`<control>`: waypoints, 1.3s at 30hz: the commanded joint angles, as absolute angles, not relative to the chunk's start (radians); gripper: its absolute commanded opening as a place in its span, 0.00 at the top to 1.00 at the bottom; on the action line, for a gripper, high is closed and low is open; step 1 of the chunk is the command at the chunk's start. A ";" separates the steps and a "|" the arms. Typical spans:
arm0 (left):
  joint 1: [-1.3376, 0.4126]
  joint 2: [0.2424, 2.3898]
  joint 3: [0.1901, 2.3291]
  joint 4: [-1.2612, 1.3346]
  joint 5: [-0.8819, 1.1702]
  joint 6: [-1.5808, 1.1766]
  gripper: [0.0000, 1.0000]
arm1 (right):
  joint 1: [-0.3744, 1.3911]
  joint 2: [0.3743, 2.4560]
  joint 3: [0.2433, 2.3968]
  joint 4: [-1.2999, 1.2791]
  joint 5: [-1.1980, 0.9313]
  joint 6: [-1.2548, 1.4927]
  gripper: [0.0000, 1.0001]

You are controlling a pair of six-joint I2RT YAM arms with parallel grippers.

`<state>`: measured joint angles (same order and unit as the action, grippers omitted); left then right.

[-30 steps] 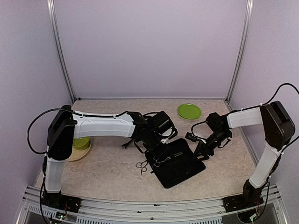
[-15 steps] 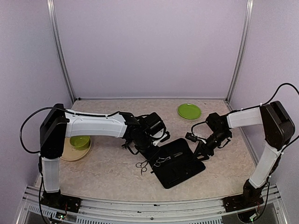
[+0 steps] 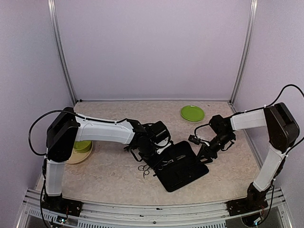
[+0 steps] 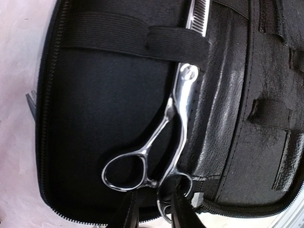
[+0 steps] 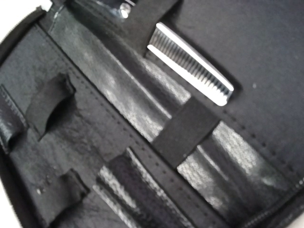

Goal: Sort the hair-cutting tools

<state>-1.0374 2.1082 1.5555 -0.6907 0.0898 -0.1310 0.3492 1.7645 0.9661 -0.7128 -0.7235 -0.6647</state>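
The open case [image 3: 183, 173] lies mid-table. The step looks like seating the scissors [image 4: 179, 107] in it, blades under a strap [image 4: 118, 35]. The left gripper [image 4: 154, 213] straddles their lower ring; clenched or loose, I cannot tell. The right gripper [image 3: 205, 154] sits at the case's right corner, its grip equally unclear. The next move calls for a firm grip on the ring to push the scissors further under the strap, then fetching the second scissors [image 3: 144, 169] just beside the case. A plate [image 3: 192, 113] stands well apart.
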 commanded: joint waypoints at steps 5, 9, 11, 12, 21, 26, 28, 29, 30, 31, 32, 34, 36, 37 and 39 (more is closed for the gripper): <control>-1.065 2.195 1.627 -0.676 0.116 -0.141 0.87 | 0.374 1.803 0.959 -0.746 -0.702 -0.678 0.49; -1.071 2.219 1.658 -0.663 0.123 -0.148 0.97 | 0.377 1.803 0.959 -0.748 -0.703 -0.678 0.49; -1.071 2.229 1.671 -0.653 0.121 -0.155 1.00 | 0.377 1.801 0.958 -0.747 -0.705 -0.679 0.49; -1.071 2.230 1.678 -0.648 0.114 -0.161 1.00 | 0.377 1.801 0.958 -0.749 -0.706 -0.680 0.49; -1.066 2.248 1.682 -0.581 0.136 -0.209 1.00 | 0.379 1.804 0.957 -0.756 -0.711 -0.683 0.49; -1.067 2.261 1.695 -0.569 0.111 -0.209 1.00 | 0.380 1.805 0.957 -0.758 -0.713 -0.684 0.49; -1.066 2.260 1.701 -0.566 0.107 -0.208 1.00 | 0.380 1.805 0.958 -0.757 -0.713 -0.684 0.49; -1.066 2.260 1.703 -0.568 0.108 -0.206 1.00 | 0.380 1.804 0.958 -0.758 -0.713 -0.684 0.49; -1.066 2.259 1.708 -0.574 0.107 -0.204 0.96 | 0.380 1.804 0.957 -0.757 -0.713 -0.684 0.49; -1.067 2.256 1.712 -0.585 0.101 -0.205 0.89 | 0.380 1.803 0.957 -0.758 -0.715 -0.685 0.49; -1.068 2.246 1.710 -0.595 0.094 -0.204 0.82 | 0.380 1.802 0.957 -0.758 -0.716 -0.685 0.49; -1.071 2.210 1.696 -0.614 0.071 -0.202 0.72 | 0.380 1.797 0.957 -0.758 -0.720 -0.686 0.49; -1.073 2.152 1.659 -0.626 0.043 -0.207 0.65 | 0.380 1.792 0.958 -0.759 -0.726 -0.687 0.49; -1.073 2.116 1.633 -0.628 0.038 -0.210 0.63 | 0.380 1.790 0.957 -0.759 -0.727 -0.688 0.49; -1.068 2.043 1.581 -0.625 0.024 -0.224 0.59 | 0.380 1.789 0.958 -0.760 -0.724 -0.688 0.49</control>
